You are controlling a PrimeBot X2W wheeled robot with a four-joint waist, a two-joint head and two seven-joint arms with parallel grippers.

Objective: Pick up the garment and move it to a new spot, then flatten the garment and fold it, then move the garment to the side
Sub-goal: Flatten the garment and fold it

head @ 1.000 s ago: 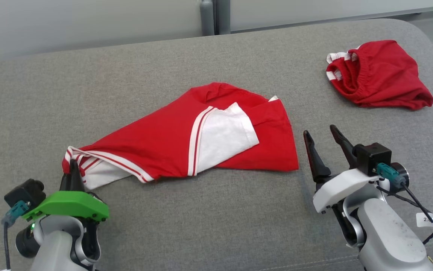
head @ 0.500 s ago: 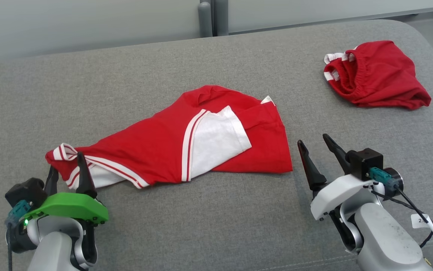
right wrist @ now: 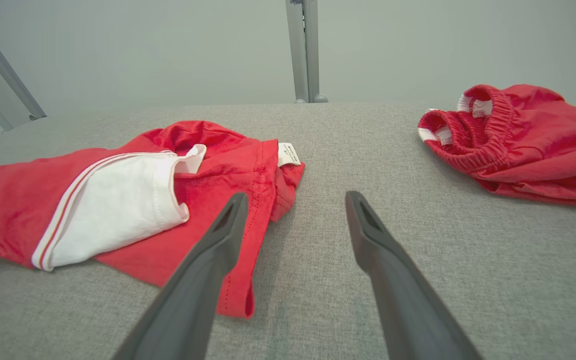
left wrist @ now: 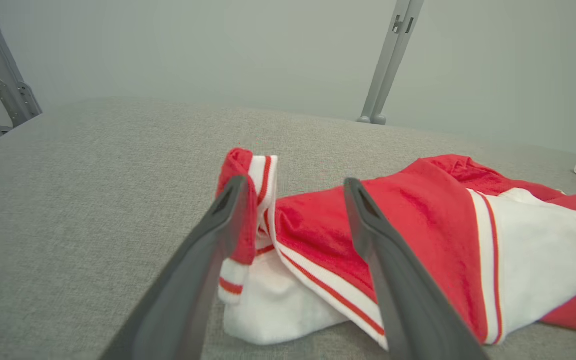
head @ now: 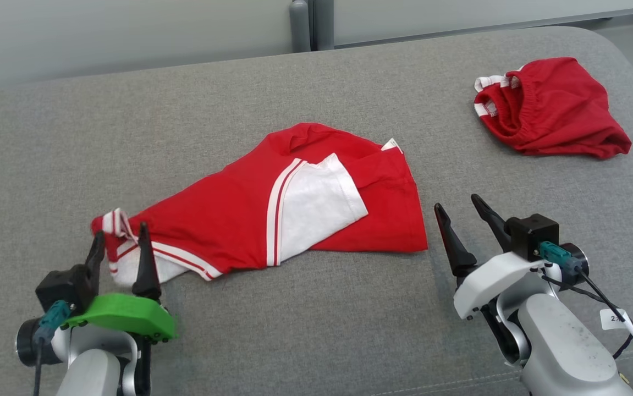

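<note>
Now left claw (head: 121, 231) wide astride edge of garment (head: 228, 220), right claw (head: 457, 203) wide beside hem

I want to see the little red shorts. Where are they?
In the head view the red shorts lie far right on the grey cushion, beyond the right tool, apart from the shirt.
</note>
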